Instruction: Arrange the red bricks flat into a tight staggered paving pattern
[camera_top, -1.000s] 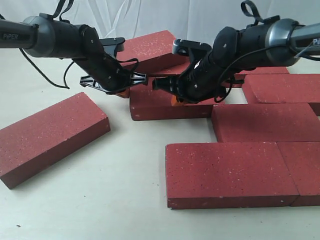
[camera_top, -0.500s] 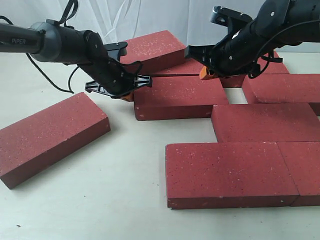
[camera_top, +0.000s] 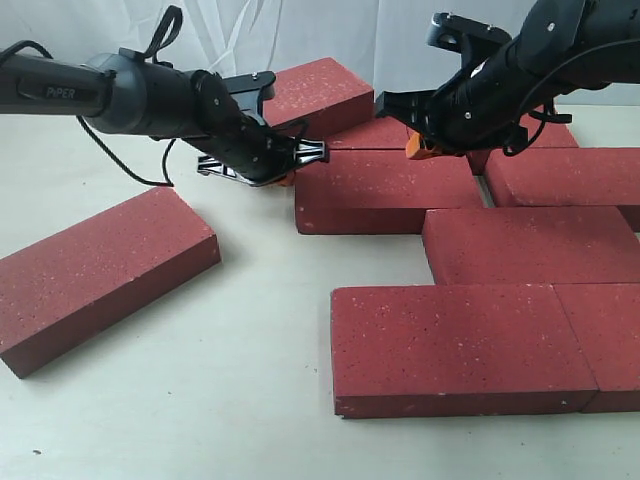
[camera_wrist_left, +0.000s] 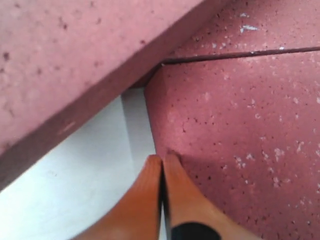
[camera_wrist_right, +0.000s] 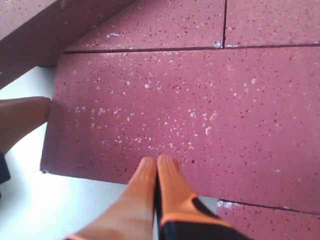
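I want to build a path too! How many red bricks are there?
9 red bricks: one alone at left, one tilted at back, two flat along the back, one central, one far right, one below it, two in front. Others may be hidden.

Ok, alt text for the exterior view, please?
A red brick in a partly laid paving pattern has the shut left gripper against its left end and the shut right gripper raised above it. One loose brick lies apart at the left on the pale table.
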